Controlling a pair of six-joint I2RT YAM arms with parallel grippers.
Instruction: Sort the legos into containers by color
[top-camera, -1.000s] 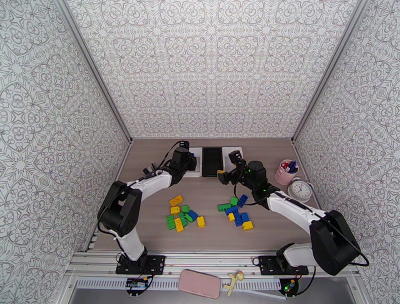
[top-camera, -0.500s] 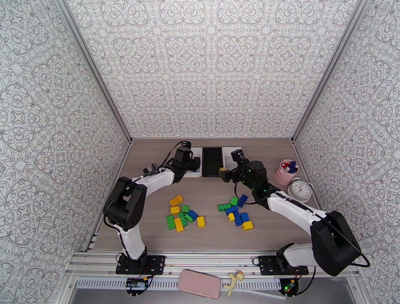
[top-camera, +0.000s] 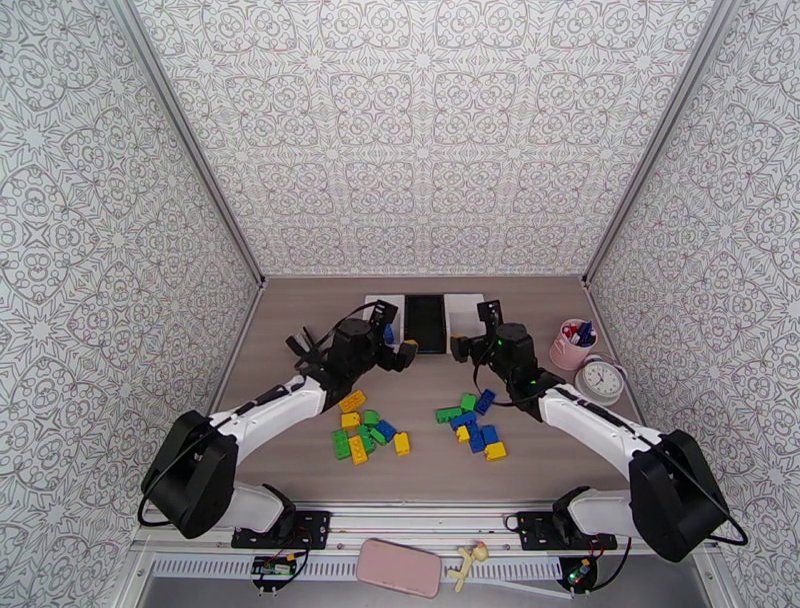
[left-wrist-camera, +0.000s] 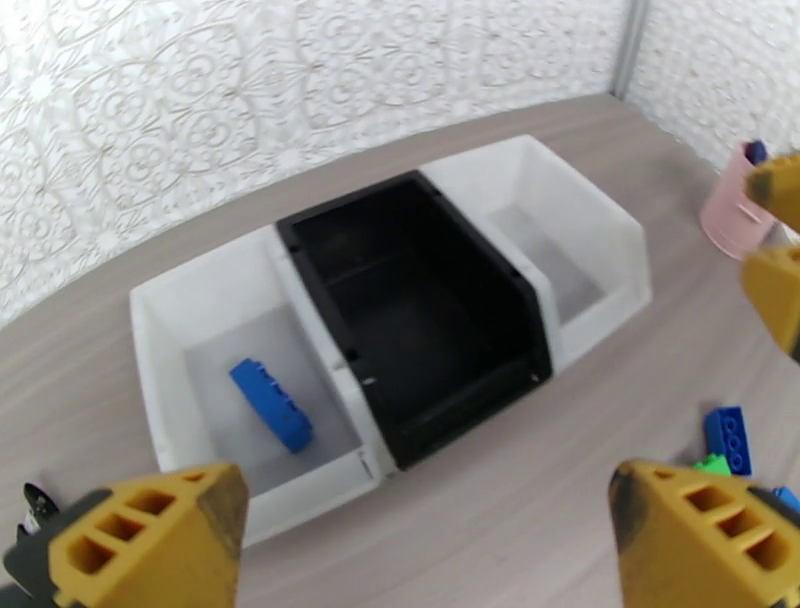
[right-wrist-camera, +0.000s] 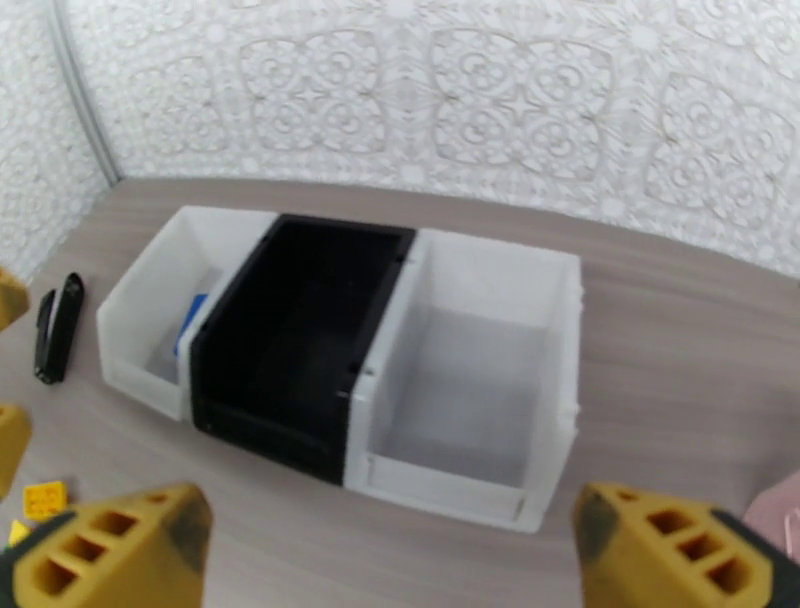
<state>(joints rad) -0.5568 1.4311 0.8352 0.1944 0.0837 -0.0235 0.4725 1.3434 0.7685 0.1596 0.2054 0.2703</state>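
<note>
The containers (top-camera: 424, 325) stand in a row at the back of the table: a left white bin (left-wrist-camera: 200, 290), a black bin (left-wrist-camera: 350, 205) and a right white bin (left-wrist-camera: 585, 200). One blue brick (left-wrist-camera: 270, 405) lies in the left white bin; the other two bins look bare. My left gripper (top-camera: 398, 336) hovers open just in front of the row, nothing between its fingers (left-wrist-camera: 150, 530). My right gripper (top-camera: 470, 328) is open too, facing the right white bin (right-wrist-camera: 470, 390). Loose legos lie in a left pile (top-camera: 365, 430) and a right pile (top-camera: 472, 420).
A pink pen cup (top-camera: 572, 345) and a small clock (top-camera: 601, 380) stand at the right. A small black clip-like object (right-wrist-camera: 55, 325) lies left of the bins. Patterned walls close in the table on three sides.
My left gripper opened over the left white bin, left the blue brick inside, and drew back toward the near side. My right gripper shifted slightly right, toward the right white bin.
</note>
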